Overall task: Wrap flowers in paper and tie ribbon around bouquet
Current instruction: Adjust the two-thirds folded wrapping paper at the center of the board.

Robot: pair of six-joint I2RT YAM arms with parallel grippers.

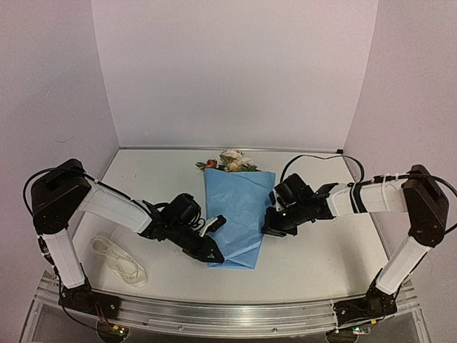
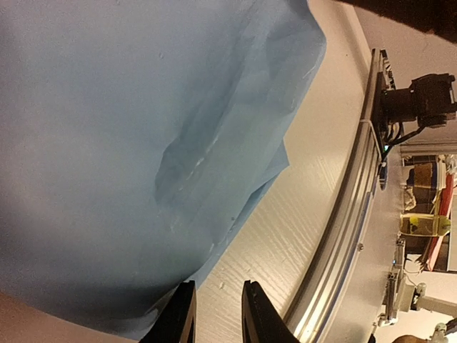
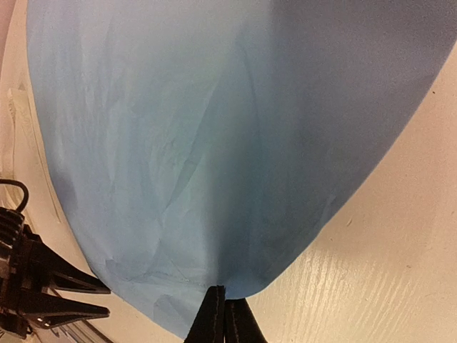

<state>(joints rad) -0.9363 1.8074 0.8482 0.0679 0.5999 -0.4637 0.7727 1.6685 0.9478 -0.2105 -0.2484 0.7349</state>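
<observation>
The paper (image 1: pixel 239 207) lies in the middle of the table (image 1: pixel 314 257), folded over into a long blue packet. The flowers (image 1: pixel 232 161) are wrapped inside it, only the blooms showing at its far end. The ribbon (image 1: pixel 118 261) sits in a loose heap well apart, near the left arm's base.

The right tool (image 3: pixel 220 300) has its jaws together on the packet's right edge. Creases run up from the tips, so it looks pinched on the sheet. The left tool (image 2: pixel 218 289) is at the near left corner, jaws a little apart, bare table showing between them and the paper just beside one finger.

The sheet looks thin, light and soft: it dents, holds creases and would likely tear or slide if pulled hard. It is best taken by an edge or corner in a flat pinch, then folded slowly. The blooms look fragile, so any hold on the bundle should fall on its lower, stem half. The ribbon is floppy and is best picked up near an end.
</observation>
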